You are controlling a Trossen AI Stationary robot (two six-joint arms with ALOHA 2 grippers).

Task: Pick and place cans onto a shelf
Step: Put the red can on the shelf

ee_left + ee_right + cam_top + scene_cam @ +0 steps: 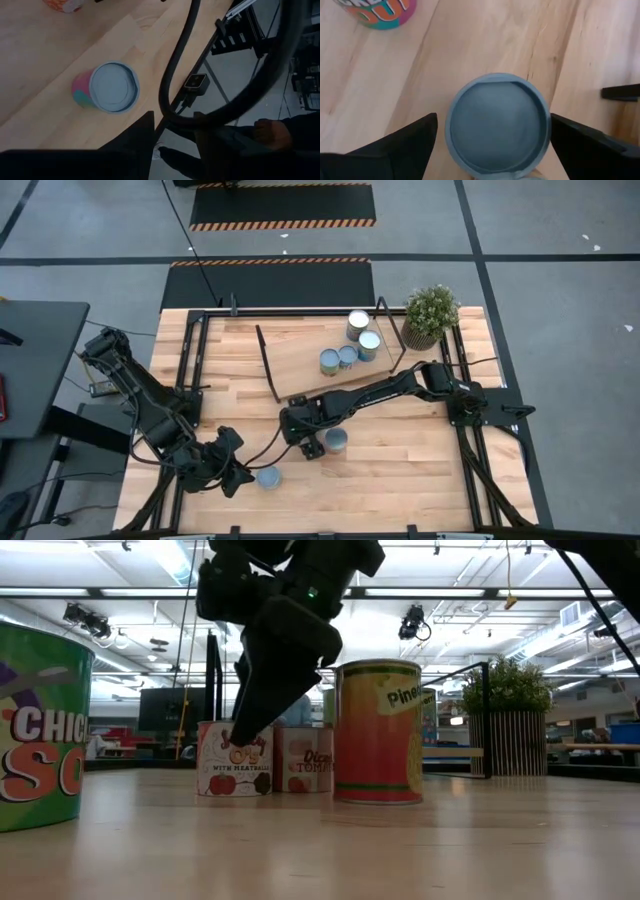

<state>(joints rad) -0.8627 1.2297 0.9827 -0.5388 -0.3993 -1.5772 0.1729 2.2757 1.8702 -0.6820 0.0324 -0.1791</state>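
Note:
My right gripper [305, 438] hangs open over a pale-blue-topped can [497, 125] that stands on the table. One finger is on each side of the can's top [312, 448], and I see no touch. My left gripper [233, 467] is mostly closed and empty at the table's near left edge [174, 120]. A teal-and-pink can [107, 87] stands beside it. Several cans [347, 356] stand on the shelf board [300, 350].
A potted plant [432, 315] stands at the far right corner by the shelf's black frame end [392, 330]. A black cable [172, 75] loops in front of my left gripper. Someone's hand [270, 132] shows beyond the table's near edge.

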